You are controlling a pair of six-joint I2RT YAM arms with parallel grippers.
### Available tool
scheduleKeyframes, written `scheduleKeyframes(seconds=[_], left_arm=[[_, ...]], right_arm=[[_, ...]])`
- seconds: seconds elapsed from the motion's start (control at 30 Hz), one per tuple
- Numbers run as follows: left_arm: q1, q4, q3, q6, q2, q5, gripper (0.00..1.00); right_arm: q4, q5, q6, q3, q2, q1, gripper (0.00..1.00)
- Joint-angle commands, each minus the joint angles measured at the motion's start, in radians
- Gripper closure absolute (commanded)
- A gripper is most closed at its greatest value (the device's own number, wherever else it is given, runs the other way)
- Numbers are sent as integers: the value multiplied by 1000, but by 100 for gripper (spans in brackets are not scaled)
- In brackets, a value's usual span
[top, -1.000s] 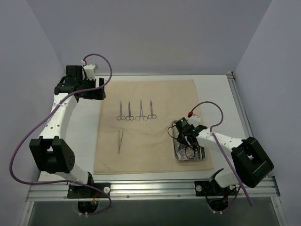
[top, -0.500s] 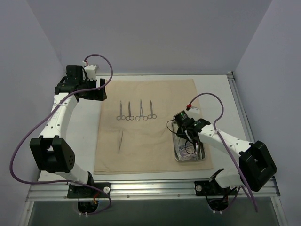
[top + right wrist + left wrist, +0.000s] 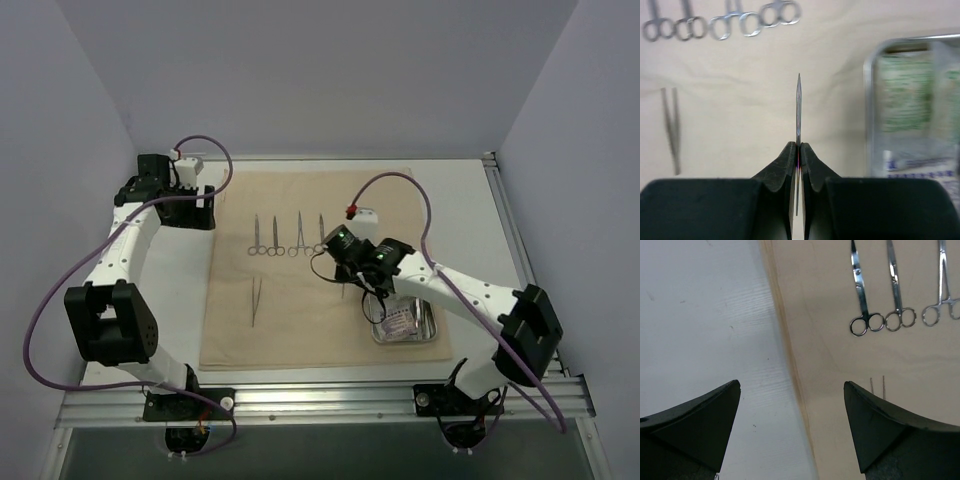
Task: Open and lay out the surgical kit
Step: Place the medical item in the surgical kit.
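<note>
cloth (image 3: 300, 340) spread flat, four ring-handled tools and one tweezers (image 3: 255, 300) laid out on it, right claw (image 3: 798, 147) pinching a thin pointed tool (image 3: 798, 100) above the cloth, left claw (image 3: 791, 385) spread idle, packets (image 3: 400, 322) in tray (image 3: 405, 341) not yet out.

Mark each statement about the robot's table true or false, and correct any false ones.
1. The right gripper is shut on a thin pointed steel instrument. True.
2. The left gripper grips a clamp. False: it is open and empty, above the left edge of the beige cloth.
3. Four ring-handled tools lie in a row on the cloth. True.
4. The steel tray is empty. False: packets lie in it.
</note>
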Motion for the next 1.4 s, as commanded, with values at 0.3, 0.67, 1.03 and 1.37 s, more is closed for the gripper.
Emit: scheduleKeyframes(seconds=[0.3,0.67,1.03,1.37], left_arm=[[116,10,-66,31,-39,82,6],[130,34,-212,160,-15,476,4],[157,-1,-194,164,44,499,0],[166,0,-192,157,42,489,0]], right_arm=[[99,-72,53,427,544,188,100],[167,-157,131,398,628,198,100],[174,-167,139,395,665,198,100],[167,-166,161,383,670,198,87]])
